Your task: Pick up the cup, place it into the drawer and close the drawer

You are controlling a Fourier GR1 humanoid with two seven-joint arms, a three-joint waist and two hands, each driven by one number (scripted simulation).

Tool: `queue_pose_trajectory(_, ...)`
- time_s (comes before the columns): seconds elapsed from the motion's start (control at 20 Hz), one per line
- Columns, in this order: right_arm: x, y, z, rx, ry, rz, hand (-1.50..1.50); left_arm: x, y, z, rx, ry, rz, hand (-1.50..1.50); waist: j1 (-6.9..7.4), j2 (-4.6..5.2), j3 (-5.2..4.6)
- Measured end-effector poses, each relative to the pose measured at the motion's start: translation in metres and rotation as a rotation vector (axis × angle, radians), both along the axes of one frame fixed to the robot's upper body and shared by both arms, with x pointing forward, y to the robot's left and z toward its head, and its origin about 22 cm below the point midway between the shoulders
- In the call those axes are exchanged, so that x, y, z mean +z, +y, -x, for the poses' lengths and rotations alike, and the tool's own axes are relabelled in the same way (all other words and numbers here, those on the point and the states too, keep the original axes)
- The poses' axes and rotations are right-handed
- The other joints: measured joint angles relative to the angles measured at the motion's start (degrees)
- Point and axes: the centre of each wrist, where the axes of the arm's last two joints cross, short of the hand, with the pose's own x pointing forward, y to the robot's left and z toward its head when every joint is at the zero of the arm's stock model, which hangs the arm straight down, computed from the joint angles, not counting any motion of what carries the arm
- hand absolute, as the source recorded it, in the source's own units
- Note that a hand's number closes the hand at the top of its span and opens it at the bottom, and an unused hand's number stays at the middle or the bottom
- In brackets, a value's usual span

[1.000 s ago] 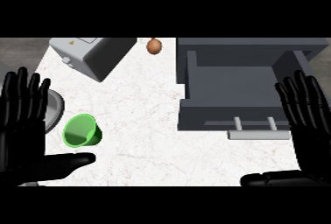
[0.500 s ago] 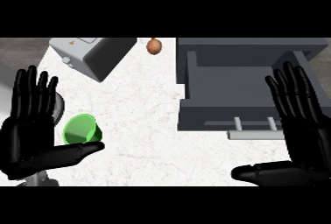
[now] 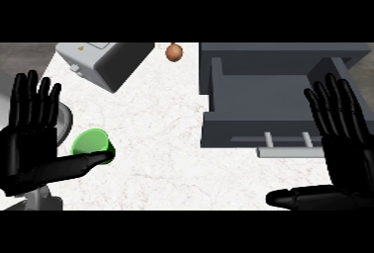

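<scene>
View: I have one head camera only.
Facing: I look steeply down on the white marbled surface (image 3: pixel 168 143).
Nearness: close; my black hands enter from the lower edge.
Overlap: no second view.

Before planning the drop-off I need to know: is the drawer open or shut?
Open. The drawer is pulled out, its hollow inside showing from above, with the handle at its near edge.

One green plastic cup (image 3: pixel 92 144). One open dark grey drawer (image 3: pixel 274 106). One light grey box-shaped appliance (image 3: pixel 106 62). One small brown egg-shaped object (image 3: pixel 174 52). Two black hands: left (image 3: pixel 30 148), right (image 3: pixel 349 148).
</scene>
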Motion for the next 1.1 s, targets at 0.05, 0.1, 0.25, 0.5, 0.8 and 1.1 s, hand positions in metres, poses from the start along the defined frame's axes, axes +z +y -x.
queue_pose_trajectory(0.05, -0.002, 0.000, -0.004, -0.001, -0.004, 0.003, -1.50, -0.003, 0.001, 0.004, 0.003, 0.005, 0.001, -1.50, 0.05, -0.01, -0.01)
queue_pose_trajectory(0.1, 0.000, -0.003, -0.004, -0.002, -0.006, 0.004, -1.50, -0.009, 0.003, 0.004, 0.005, 0.012, 0.003, -1.50, 0.05, 0.00, 0.00)
queue_pose_trajectory(0.25, 0.001, 0.002, -0.011, -0.001, -0.001, 0.005, -1.50, -0.013, 0.006, 0.005, 0.022, 0.037, 0.001, -1.50, 0.08, 0.01, -0.01)
queue_pose_trajectory(0.5, 0.006, -0.003, -0.008, -0.004, -0.005, 0.006, -1.50, -0.043, 0.013, 0.006, 0.049, 0.089, 0.000, -1.50, 0.03, 0.01, -0.02)
queue_pose_trajectory(0.8, 0.008, -0.006, -0.002, -0.002, -0.006, 0.008, -1.50, -0.065, 0.024, 0.014, 0.090, 0.144, -0.004, -1.50, 0.02, 0.00, 0.00)
queue_pose_trajectory(1.1, 0.013, -0.007, -0.006, 0.010, -0.002, 0.012, -1.50, -0.089, 0.036, 0.015, 0.134, 0.177, -0.007, -1.50, 0.03, 0.01, -0.02)
